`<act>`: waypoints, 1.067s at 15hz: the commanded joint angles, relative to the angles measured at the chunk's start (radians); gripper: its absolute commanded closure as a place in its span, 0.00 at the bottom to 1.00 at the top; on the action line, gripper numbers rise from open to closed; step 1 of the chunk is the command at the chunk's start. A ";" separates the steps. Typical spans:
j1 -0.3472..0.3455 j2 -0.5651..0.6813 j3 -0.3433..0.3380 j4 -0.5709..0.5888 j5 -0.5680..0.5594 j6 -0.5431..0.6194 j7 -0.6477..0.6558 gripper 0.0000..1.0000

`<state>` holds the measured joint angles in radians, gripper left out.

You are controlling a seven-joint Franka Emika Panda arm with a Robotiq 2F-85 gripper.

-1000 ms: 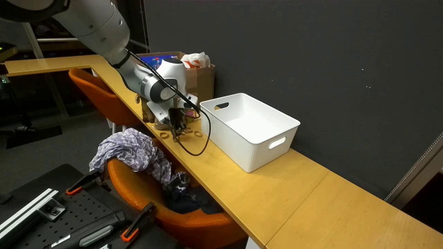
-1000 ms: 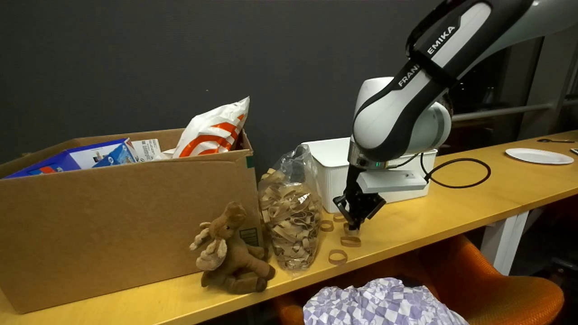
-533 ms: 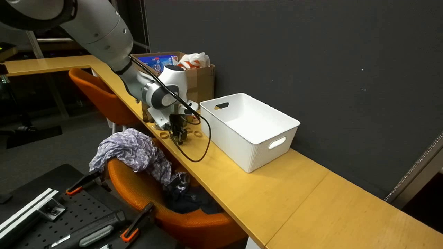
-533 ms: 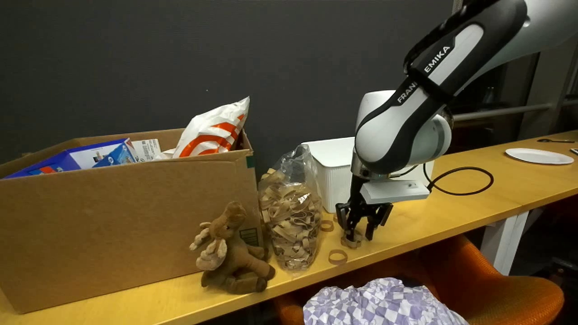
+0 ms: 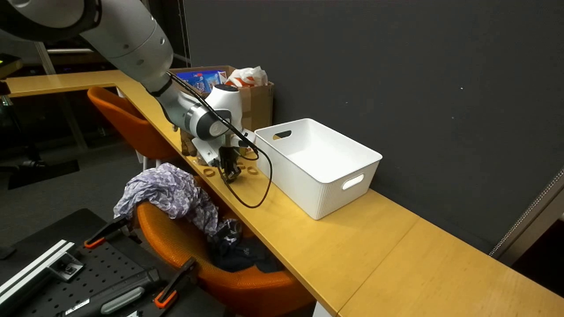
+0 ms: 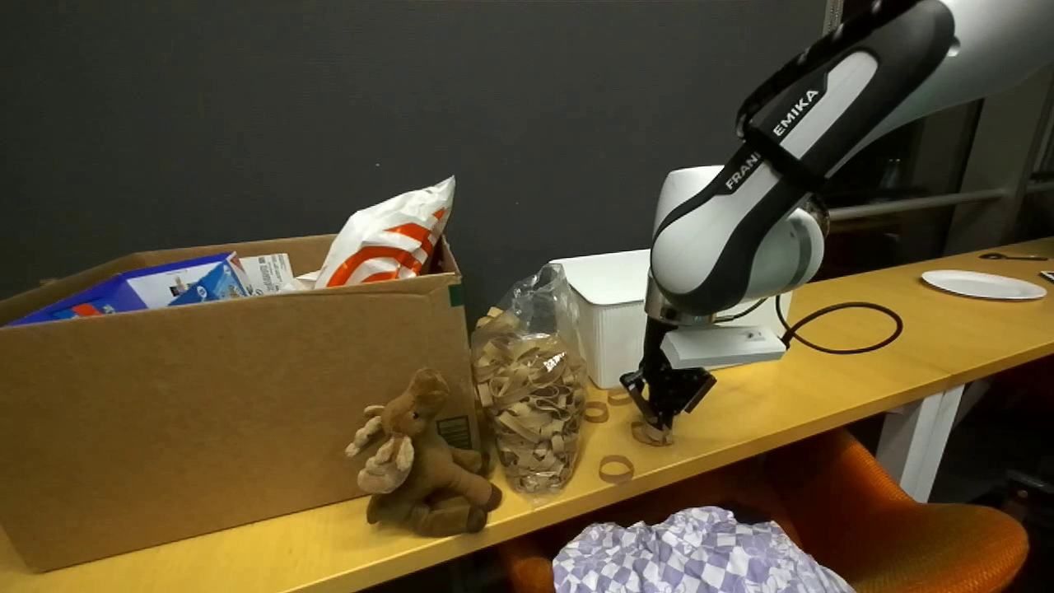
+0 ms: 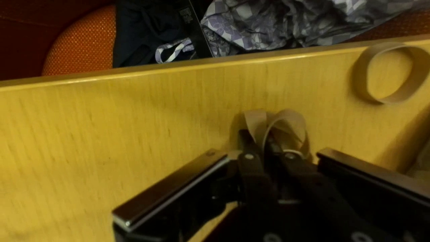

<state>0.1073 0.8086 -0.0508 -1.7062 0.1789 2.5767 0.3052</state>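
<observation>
Crosswise, pinched tan band (image 7: pixel 291 117), long axis level

The wooden counter (image 5: pixel 374 246) carries a cardboard box (image 6: pixel 247 412), plush moose (image 6: pixel 428 486), clear bag of rubber bands (image 6: pixel 531 403), loose rubber bands (image 7: pixel 418 74), white bin (image 5: pixel 291 174) and white plate (image 6: pixel 984 285).

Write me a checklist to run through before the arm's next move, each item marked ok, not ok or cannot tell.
1. Gripper closed: ok, jaws nearly together.
2. Rubber band between the jaws: ok, it looks pinched in the wrist view.
3. Only one band caught: cannot tell, the loops overlap.
4. Band lifted off the table: not ok, it appears to touch it in an exterior view.
5. White bin upright and open: ok.
6. Cable clear of the bin: cannot tell, they overlap in an exterior view.
</observation>
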 commanded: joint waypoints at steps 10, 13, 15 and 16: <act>0.031 -0.162 -0.036 -0.057 -0.042 -0.025 0.056 0.99; 0.054 -0.275 -0.055 -0.103 -0.082 0.003 0.088 0.99; 0.069 -0.352 -0.059 -0.120 -0.119 0.007 0.108 0.99; 0.073 -0.385 -0.057 -0.121 -0.140 0.003 0.116 0.99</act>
<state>0.1463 0.5558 -0.0888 -1.7578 0.0936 2.5780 0.3795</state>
